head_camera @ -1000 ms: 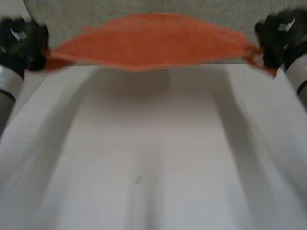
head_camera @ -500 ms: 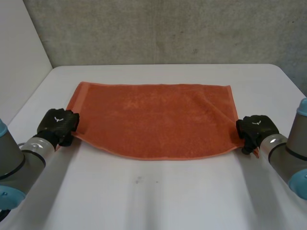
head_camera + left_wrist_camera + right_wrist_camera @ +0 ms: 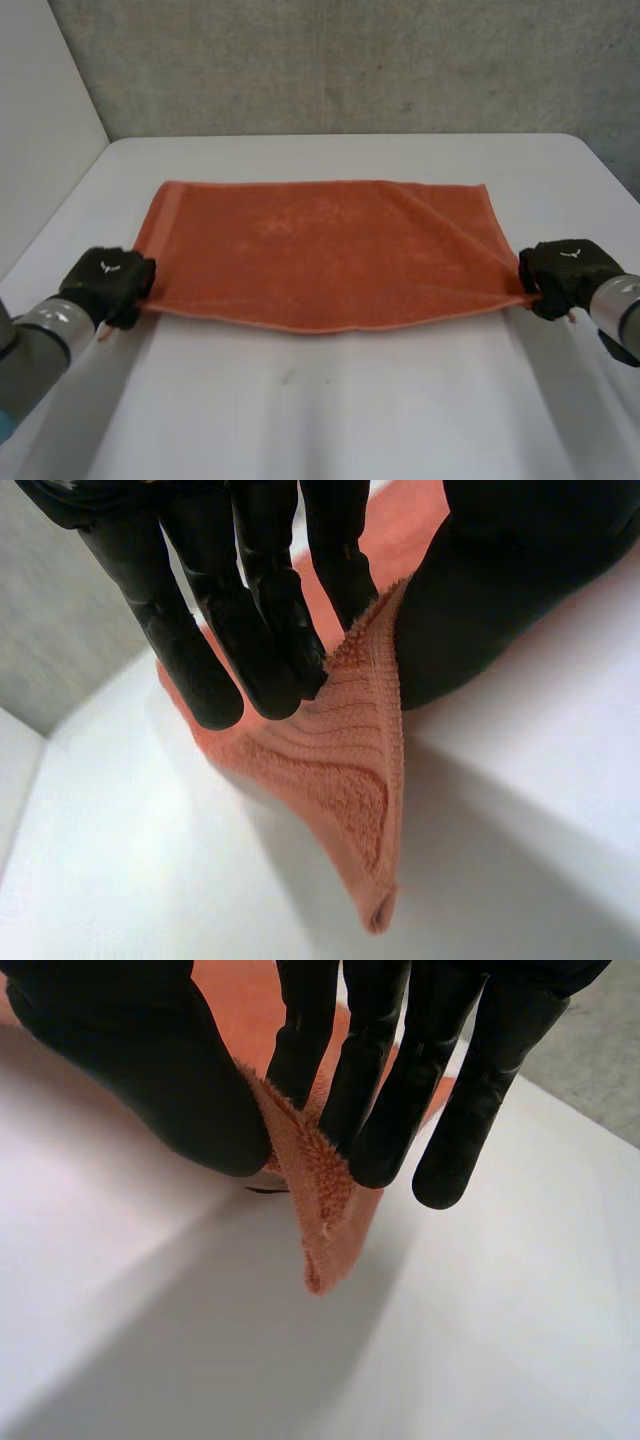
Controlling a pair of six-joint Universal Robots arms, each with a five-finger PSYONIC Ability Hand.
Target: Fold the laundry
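Pinching the near left corner of an orange towel (image 3: 320, 250): left hand (image 3: 108, 283), fingers straight, cloth clamped between them and the thumb. Right hand (image 3: 562, 275): same pinch on the near right corner, fingertips pointing more level than down, in toward the towel. Both arms low, reaching in from the near side. Towel: spread across the middle of the surface, near edge stretched between the two hands

A flat white table (image 3: 330, 420) fills the lower frame; rough grey concrete wall (image 3: 350, 60) across the top; plain white panel (image 3: 40, 130) upper left.
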